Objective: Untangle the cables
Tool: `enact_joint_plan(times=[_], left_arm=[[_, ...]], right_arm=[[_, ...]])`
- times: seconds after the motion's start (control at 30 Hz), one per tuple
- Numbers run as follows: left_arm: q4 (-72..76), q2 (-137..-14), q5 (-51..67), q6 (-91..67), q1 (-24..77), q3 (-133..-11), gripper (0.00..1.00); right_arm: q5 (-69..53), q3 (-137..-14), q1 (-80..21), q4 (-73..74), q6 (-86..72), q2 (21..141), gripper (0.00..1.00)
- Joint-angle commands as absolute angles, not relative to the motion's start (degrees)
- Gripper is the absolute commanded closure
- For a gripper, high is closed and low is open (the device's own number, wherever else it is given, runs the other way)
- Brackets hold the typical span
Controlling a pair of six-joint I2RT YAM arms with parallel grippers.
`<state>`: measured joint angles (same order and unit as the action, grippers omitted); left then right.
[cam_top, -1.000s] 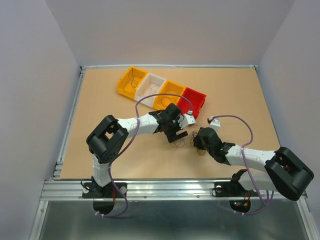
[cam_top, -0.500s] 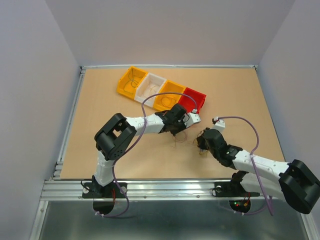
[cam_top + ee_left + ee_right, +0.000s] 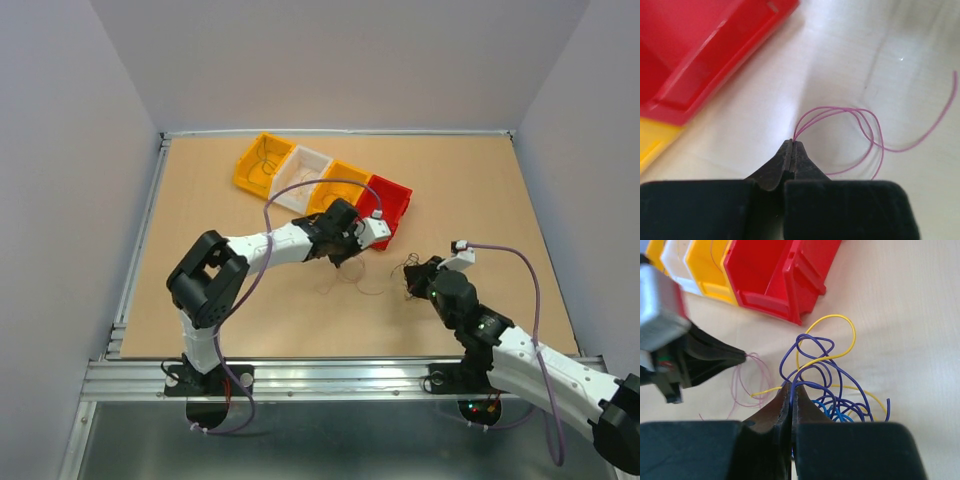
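Observation:
The cables are split in two. My left gripper (image 3: 792, 142) is shut on a thin pink-purple wire (image 3: 840, 107), whose loops trail over the table beside the red bin (image 3: 700, 55). In the top view the left gripper (image 3: 345, 256) sits just below the row of bins. My right gripper (image 3: 791, 385) is shut on a dark purple wire of the remaining bunch (image 3: 825, 375), tangled with yellow and blue strands. In the top view the right gripper (image 3: 415, 284) holds that bunch (image 3: 408, 270) to the right of the pink wire (image 3: 362, 281).
Four bins stand in a slanted row at the back: orange-yellow (image 3: 262, 163), white (image 3: 303, 175), yellow (image 3: 338, 185) and red (image 3: 388, 200), some with thin wires inside. Thick lavender cables arc over both arms. The table has raised edges.
My left gripper has shut on the pink wire. My right arm has pulled the bunch back to the right, and the two have come apart.

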<state>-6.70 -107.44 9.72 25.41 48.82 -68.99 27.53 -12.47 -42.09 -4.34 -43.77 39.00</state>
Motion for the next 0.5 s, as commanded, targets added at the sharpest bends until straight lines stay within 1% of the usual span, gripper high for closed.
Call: enact_joint_plan(times=[0.0,0.1,0.23,0.37,0.47], left_arm=[[-6.6,-95.6,11.8,23.6,43.5,-69.3,1.00],[-6.7,-91.5,13.0,22.5,39.2,-70.4,1.00],[-7.0,-88.9,8.8,22.3,37.0,-74.4,1.00],[-7.5,-90.7,3.2,22.5,35.8,-80.5,1.00],[-8.2,-97.2,0.4,22.9,35.3,-86.9,1.00]], right_arm=[[30.8,-11.8,-42.5,-5.3,-43.2,38.0,0.99],[30.6,-12.7,-42.5,-5.3,-43.2,39.9,1.00],[30.0,-13.8,-42.5,-5.4,-42.8,41.6,0.99],[29.4,-13.8,-42.5,-5.4,-42.5,40.8,0.99],[28.9,-13.4,-42.5,-5.4,-42.3,40.1,0.99]])
